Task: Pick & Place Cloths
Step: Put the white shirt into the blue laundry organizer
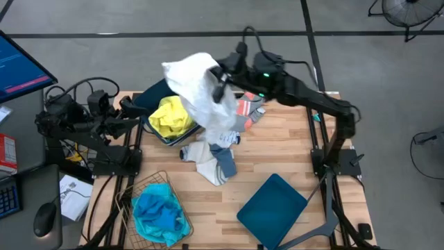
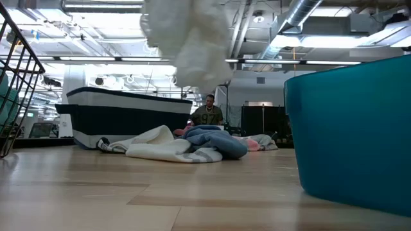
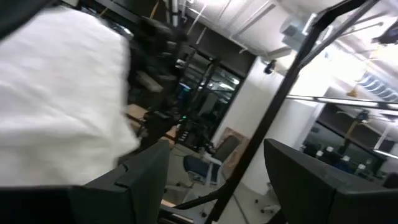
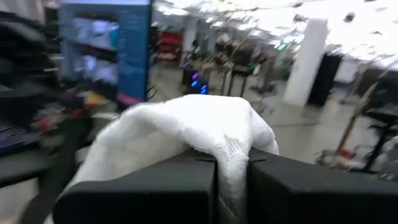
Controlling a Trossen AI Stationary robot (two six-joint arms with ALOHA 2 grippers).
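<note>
Right pincer (image 4: pixel 231 180): clenching one white cloth (image 1: pixel 201 87), lifting it above the desk (image 1: pixel 277 149).
Left pincer (image 3: pixel 214 180): released, waiting.
Bins: two lying.
Basket (image 1: pixel 142 187): one.

I see a wire mesh basket (image 1: pixel 154 184) at table front-left, a blue bin (image 1: pixel 273 203) front-right, another bin (image 1: pixel 154 94) at back, a person (image 2: pixel 208 113) bkgd.

Right gripper (image 4: pixel 231 186) is raised over the desk's far edge, arm reaching in from the right edge, fingers clamped on a white cloth (image 1: pixel 201 90). Left gripper (image 3: pixel 214 186) is parked off the desk's far-left corner, jaws apart, apparently holding nothing.
</note>
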